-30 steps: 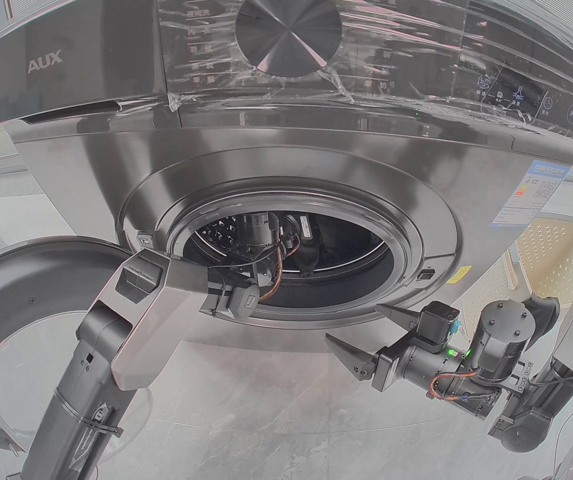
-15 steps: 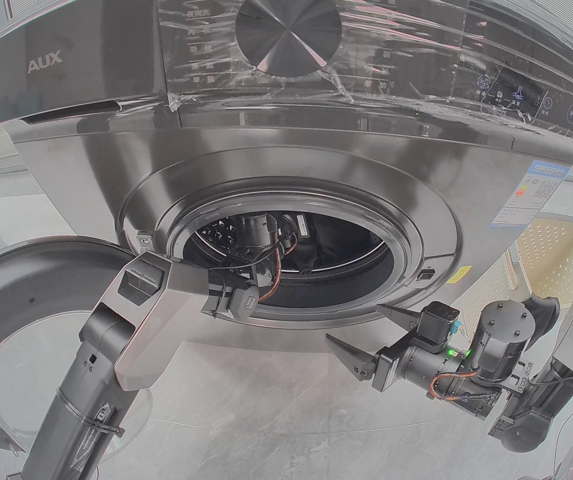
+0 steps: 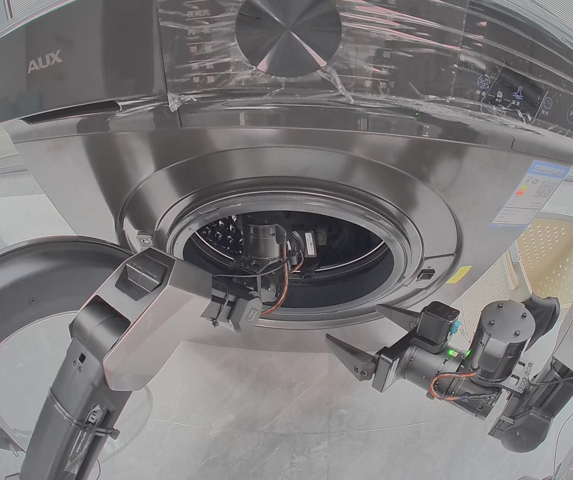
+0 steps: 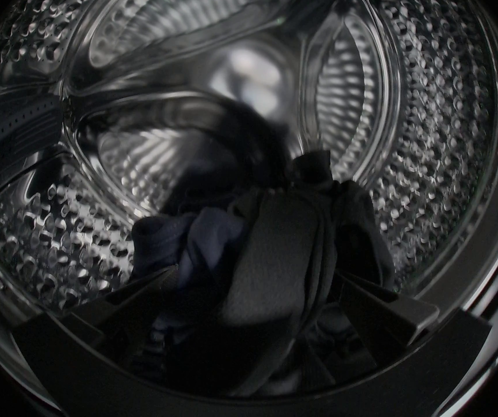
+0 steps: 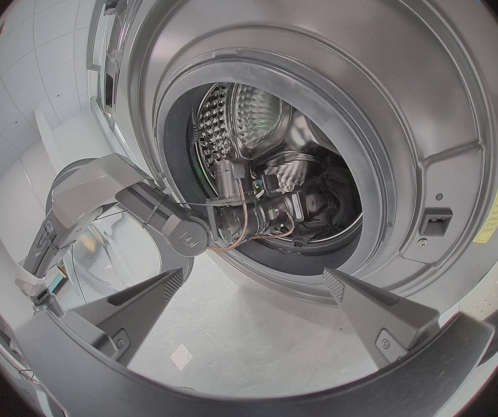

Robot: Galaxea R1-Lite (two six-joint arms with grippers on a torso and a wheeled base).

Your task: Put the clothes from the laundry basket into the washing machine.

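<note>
My left arm goes through the washing machine's round opening (image 3: 300, 198), and its wrist (image 3: 260, 238) sits inside the drum. In the left wrist view my left gripper (image 4: 255, 273) is open, its fingers spread on either side of a heap of dark clothes (image 4: 286, 238). A bluish garment (image 4: 202, 236) lies in that heap, against the drum's dimpled wall (image 4: 446, 117). My right gripper (image 3: 353, 325) hangs open and holds nothing, outside the machine below the door ring. The right wrist view shows the left gripper (image 5: 313, 204) deep in the drum by the dark clothes (image 5: 336, 195).
The machine's door (image 3: 26, 301) stands swung open on the left, beside my left arm. The pale yellow perforated laundry basket (image 3: 553, 255) stands to the right of the machine, behind my right arm. Grey tiled floor (image 3: 266, 401) lies below the grippers.
My left wrist has shifted slightly right and down inside the opening, and the left elbow has dropped a little. The right arm has not moved.
</note>
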